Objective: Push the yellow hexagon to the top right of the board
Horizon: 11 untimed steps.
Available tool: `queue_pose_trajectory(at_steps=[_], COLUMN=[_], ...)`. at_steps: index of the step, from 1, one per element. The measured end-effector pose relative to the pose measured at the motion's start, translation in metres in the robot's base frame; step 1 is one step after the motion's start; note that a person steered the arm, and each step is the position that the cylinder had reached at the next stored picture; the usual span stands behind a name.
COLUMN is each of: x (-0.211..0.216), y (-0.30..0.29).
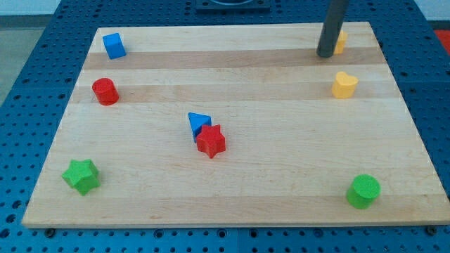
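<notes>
The yellow hexagon [340, 41] sits near the board's top right corner, mostly hidden behind my dark rod. My tip [325, 54] rests on the board just left of the hexagon, touching or nearly touching it. A second yellow block, heart-shaped [344, 84], lies a little below them near the right edge.
A blue cube [113, 45] is at the top left and a red cylinder [105, 91] below it. A blue triangle [198, 123] touches a red star [211, 140] at mid-board. A green star [81, 176] is at the bottom left, a green cylinder [363, 191] at the bottom right. The wooden board [281, 176] lies on a blue pegboard.
</notes>
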State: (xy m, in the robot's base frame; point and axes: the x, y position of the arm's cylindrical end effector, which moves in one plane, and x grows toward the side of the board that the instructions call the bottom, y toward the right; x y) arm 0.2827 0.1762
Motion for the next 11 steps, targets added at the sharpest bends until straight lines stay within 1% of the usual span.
queue_pose_trajectory(at_steps=[2,3,4,7,8,9,10,11], x=[0.000,0.000,0.000,0.028,0.048,0.065,0.066,0.076], y=[0.001,0.021,0.021,-0.086,-0.105,-0.105,-0.105,-0.142])
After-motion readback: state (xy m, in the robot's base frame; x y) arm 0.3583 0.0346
